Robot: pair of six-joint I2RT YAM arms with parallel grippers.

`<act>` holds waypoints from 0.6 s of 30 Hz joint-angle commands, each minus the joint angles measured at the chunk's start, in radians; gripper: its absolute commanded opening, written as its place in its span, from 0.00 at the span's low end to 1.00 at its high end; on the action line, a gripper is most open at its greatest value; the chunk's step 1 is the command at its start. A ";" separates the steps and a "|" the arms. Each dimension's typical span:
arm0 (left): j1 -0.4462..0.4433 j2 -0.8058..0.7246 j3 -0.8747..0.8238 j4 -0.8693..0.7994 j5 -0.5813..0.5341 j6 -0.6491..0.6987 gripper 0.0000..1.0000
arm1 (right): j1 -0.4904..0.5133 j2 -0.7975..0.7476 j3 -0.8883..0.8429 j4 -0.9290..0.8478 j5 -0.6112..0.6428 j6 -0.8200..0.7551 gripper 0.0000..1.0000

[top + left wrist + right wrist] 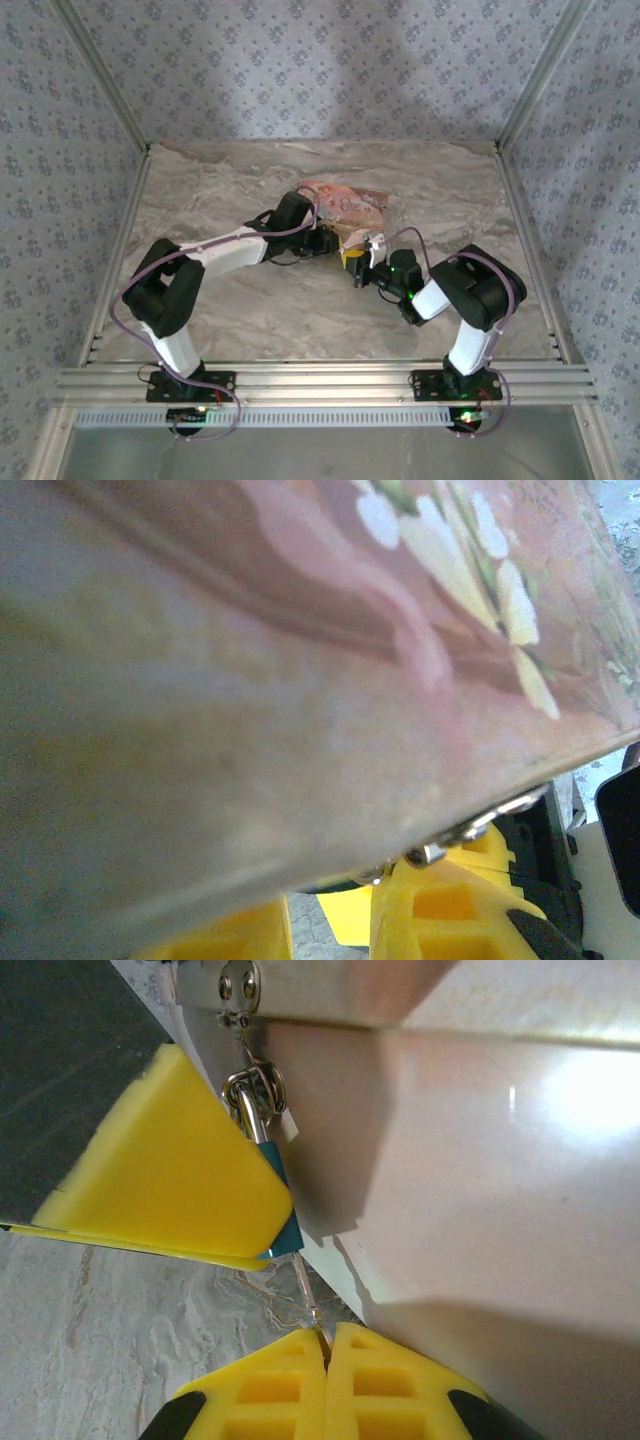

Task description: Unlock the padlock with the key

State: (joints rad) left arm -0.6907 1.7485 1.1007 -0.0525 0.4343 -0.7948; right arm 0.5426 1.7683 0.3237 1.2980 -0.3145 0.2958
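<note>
L end effector [332,920] pinches blue padlock [281,1200] on box [345,205] hasp, mid-frame in top view, prob. to stop it swinging. R end effector [327,1336] pressed tight on key [308,1295]; shaft aligned w/ lock base, ready to turn.

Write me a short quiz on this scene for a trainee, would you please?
1. True or false: the right fingers are closed on the thin metal key.
2. Which colour shows on the padlock body? A red, B blue, C green.
3. Fill in the blank: the padlock hangs from the metal hasp of a pink floral ____.

Key: 1 true. 2 B. 3 box.
</note>
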 commanded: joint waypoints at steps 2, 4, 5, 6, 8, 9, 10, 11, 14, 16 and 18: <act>-0.006 0.003 0.016 0.000 0.083 -0.012 0.13 | 0.005 0.005 0.031 0.068 -0.017 -0.020 0.00; -0.006 0.005 0.016 0.002 0.082 -0.014 0.13 | 0.008 0.005 0.026 0.071 -0.020 -0.023 0.00; -0.006 0.005 0.016 0.003 0.080 -0.015 0.13 | 0.008 0.006 0.024 0.074 -0.021 -0.024 0.00; -0.006 0.004 0.017 0.005 0.080 -0.017 0.13 | 0.009 0.005 0.022 0.076 -0.024 -0.026 0.00; -0.006 0.005 0.017 0.005 0.078 -0.015 0.13 | 0.011 0.006 0.019 0.082 -0.031 -0.027 0.00; -0.006 0.005 0.017 0.005 0.078 -0.016 0.13 | 0.012 0.005 0.018 0.085 -0.032 -0.028 0.00; -0.006 0.005 0.017 0.005 0.078 -0.016 0.13 | 0.013 0.006 0.015 0.085 -0.031 -0.029 0.00; -0.006 0.005 0.016 0.005 0.078 -0.016 0.13 | 0.016 0.006 0.012 0.089 -0.031 -0.028 0.00; -0.006 0.006 0.014 0.006 0.077 -0.016 0.13 | 0.017 0.001 0.004 0.096 -0.027 -0.029 0.00; -0.006 0.006 0.014 0.006 0.077 -0.018 0.13 | 0.018 -0.005 -0.001 0.096 -0.022 -0.029 0.00; -0.006 0.006 0.013 0.008 0.076 -0.017 0.13 | 0.017 -0.012 -0.005 0.095 -0.009 -0.026 0.00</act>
State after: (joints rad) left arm -0.6891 1.7485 1.1011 -0.0525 0.4355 -0.7956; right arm 0.5514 1.7683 0.3210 1.3064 -0.3290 0.2878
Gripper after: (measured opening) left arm 0.200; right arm 0.060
